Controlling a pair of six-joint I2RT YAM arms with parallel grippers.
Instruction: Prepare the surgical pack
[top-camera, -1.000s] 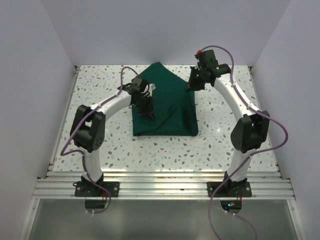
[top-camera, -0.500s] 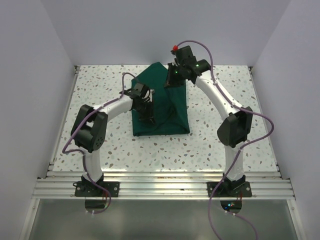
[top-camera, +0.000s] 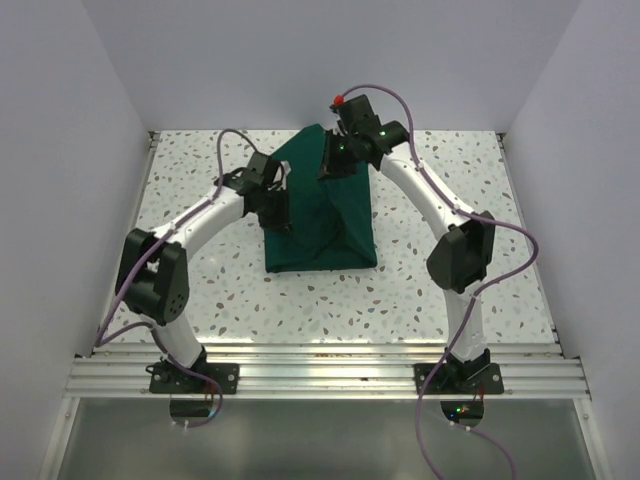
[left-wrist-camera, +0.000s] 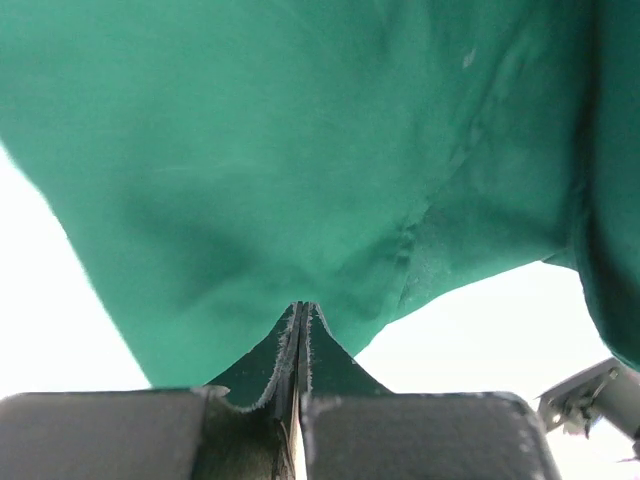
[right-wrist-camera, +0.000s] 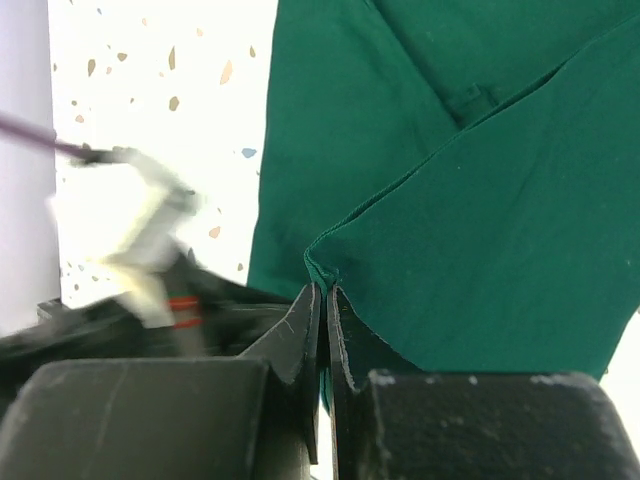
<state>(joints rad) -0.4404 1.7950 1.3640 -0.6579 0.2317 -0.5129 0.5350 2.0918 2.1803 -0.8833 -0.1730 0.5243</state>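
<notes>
Soft, light and limp by the look of it, the surgical pack (top-camera: 335, 225) drapes between and beneath the left claw (left-wrist-camera: 300, 312) and right claw (right-wrist-camera: 325, 292), only the latter clamped on a hemmed edge, probably the surest hold.

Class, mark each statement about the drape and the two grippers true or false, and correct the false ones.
1. The left gripper is shut on the drape. False: it is shut on nothing.
2. The right gripper is open and holds nothing. False: it is shut on an edge of the drape.
3. The drape is dark green. True.
4. The drape lies as one flat layer. False: it is folded, with layers overlapping.
</notes>
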